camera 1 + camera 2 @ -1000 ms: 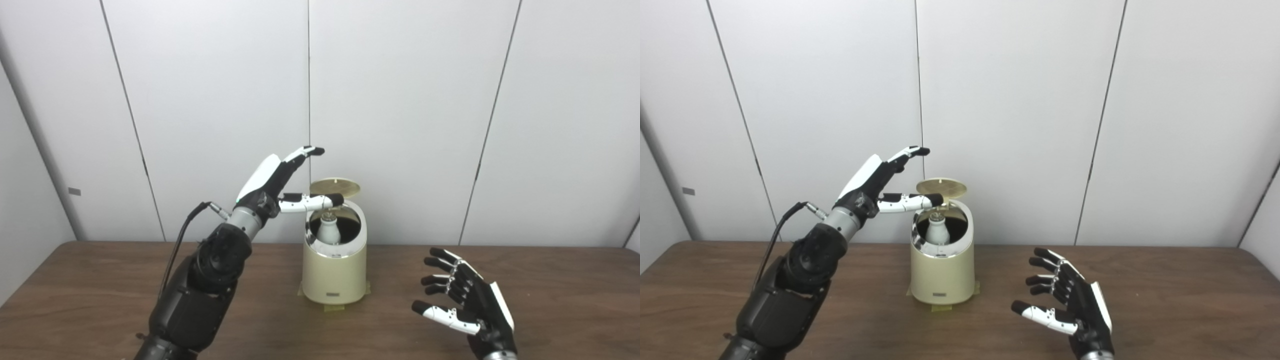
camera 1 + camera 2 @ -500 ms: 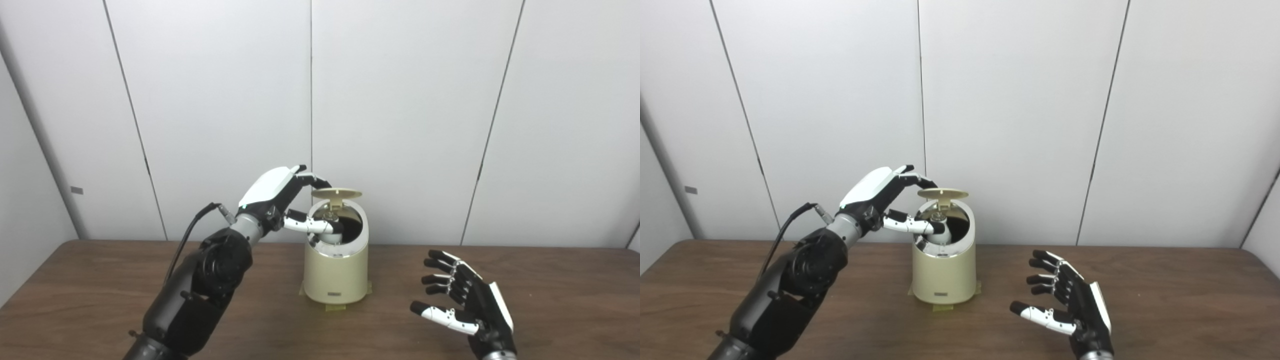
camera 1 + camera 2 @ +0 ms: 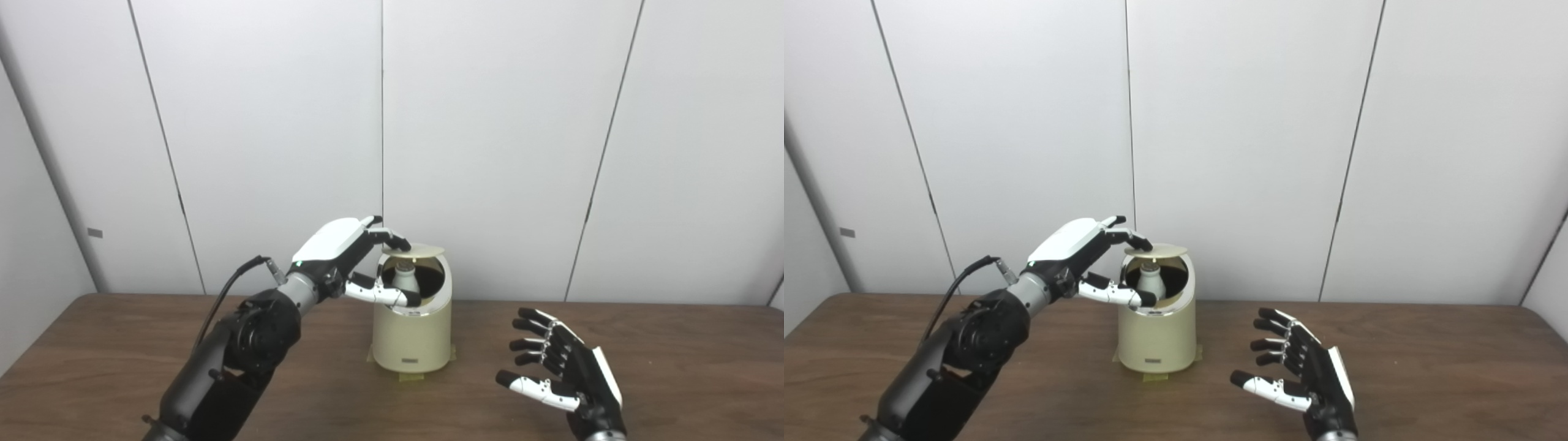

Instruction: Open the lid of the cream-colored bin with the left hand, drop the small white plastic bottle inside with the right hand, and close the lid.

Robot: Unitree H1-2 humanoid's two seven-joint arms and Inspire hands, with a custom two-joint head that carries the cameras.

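White bottle [image 3: 405, 278] stands upright inside cream bin [image 3: 411, 337].

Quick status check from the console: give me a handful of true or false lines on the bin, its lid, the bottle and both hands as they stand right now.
1. The white bottle is inside the cream bin. True.
2. The lid is fully shut on the bin. False: it sits partly raised, and the opening below it shows.
3. The left hand has fingertips on the lid's left edge. True.
4. The right hand is holding the bottle. False: it is open and holds nothing, off to the bin's right.
5. The bin lies tipped on its side. False: it stands upright on the table.
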